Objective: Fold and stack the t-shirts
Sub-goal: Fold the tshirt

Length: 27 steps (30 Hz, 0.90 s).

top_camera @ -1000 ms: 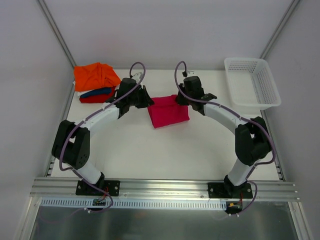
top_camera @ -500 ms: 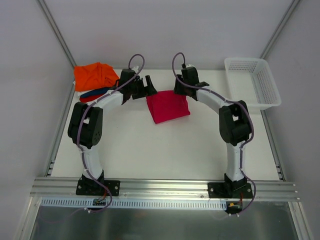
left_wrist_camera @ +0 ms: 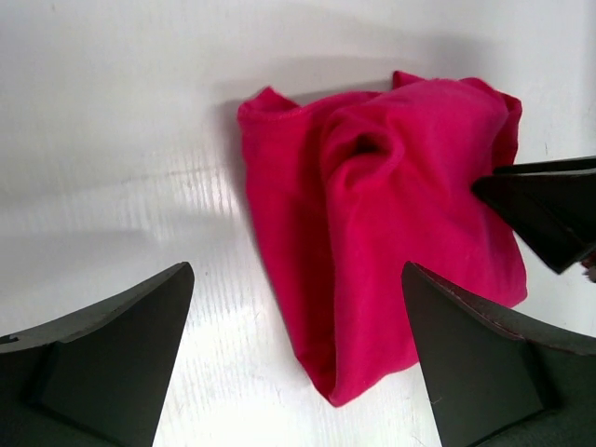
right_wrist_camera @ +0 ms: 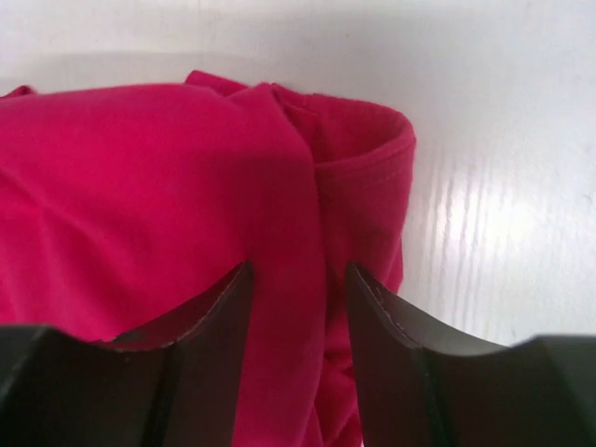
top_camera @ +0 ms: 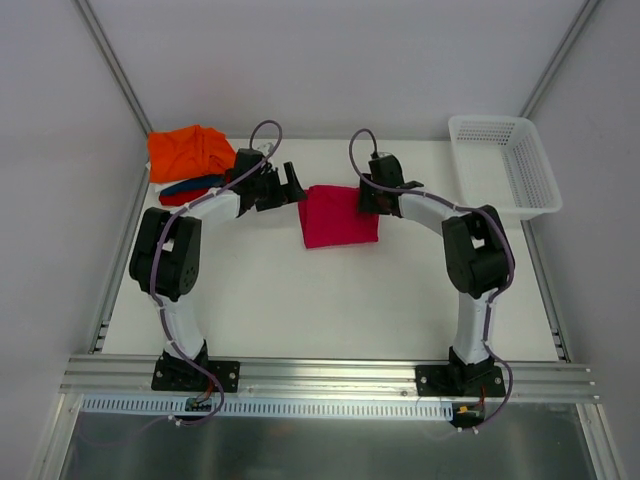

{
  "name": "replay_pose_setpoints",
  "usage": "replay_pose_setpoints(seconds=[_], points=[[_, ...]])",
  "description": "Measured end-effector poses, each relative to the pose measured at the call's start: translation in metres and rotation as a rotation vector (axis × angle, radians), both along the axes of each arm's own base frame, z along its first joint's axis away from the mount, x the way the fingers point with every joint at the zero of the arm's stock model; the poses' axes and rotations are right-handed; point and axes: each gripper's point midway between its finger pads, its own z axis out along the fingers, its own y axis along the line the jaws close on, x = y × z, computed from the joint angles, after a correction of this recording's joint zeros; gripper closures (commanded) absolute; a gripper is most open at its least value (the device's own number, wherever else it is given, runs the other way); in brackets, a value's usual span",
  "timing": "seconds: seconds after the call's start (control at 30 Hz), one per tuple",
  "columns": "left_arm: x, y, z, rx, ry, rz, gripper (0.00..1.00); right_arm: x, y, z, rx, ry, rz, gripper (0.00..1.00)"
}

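Note:
A magenta-pink t-shirt (top_camera: 340,215) lies folded into a rough square at the middle back of the table. My left gripper (top_camera: 294,180) is open at its left edge; in the left wrist view the wide-spread jaws (left_wrist_camera: 298,284) frame the shirt's (left_wrist_camera: 391,214) near corner without touching it. At the shirt's right edge my right gripper (top_camera: 369,199) stands open, its two fingers (right_wrist_camera: 298,275) apart just above the cloth (right_wrist_camera: 140,186). An orange t-shirt (top_camera: 190,150) tops a stack with a dark blue one (top_camera: 196,184) and a red one (top_camera: 186,197) at the back left.
A white mesh basket (top_camera: 505,165) stands at the back right corner. The right gripper's dark finger (left_wrist_camera: 549,209) shows at the right edge of the left wrist view. Metal frame posts rise at both back corners.
Both grippers have opened and let go of the pink t-shirt. It has shifted slightly toward the back and now lies flat, with the grippers just beside its left and right edges.

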Motion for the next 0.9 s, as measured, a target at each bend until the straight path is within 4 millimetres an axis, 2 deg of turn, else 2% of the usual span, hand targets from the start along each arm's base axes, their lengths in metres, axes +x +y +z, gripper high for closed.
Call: replay_pose_setpoints(seconds=[0.23,0.37,0.7,0.9], points=[[-0.022,0.002,-0.001,-0.016,0.019,-0.016,0.04,-0.009,-0.007,0.05,0.026,-0.085,-0.002,0.45],[-0.036,0.003,-0.008,-0.028,0.046,-0.022,0.04,-0.017,-0.012,0.073,0.036,-0.127,-0.003,0.45],[-0.052,-0.005,-0.018,-0.127,0.073,-0.046,0.01,-0.065,-0.03,0.111,0.074,-0.193,0.004,0.45],[-0.052,-0.002,-0.023,-0.203,0.068,-0.032,0.01,-0.095,-0.038,0.146,0.131,-0.27,0.018,0.46]])
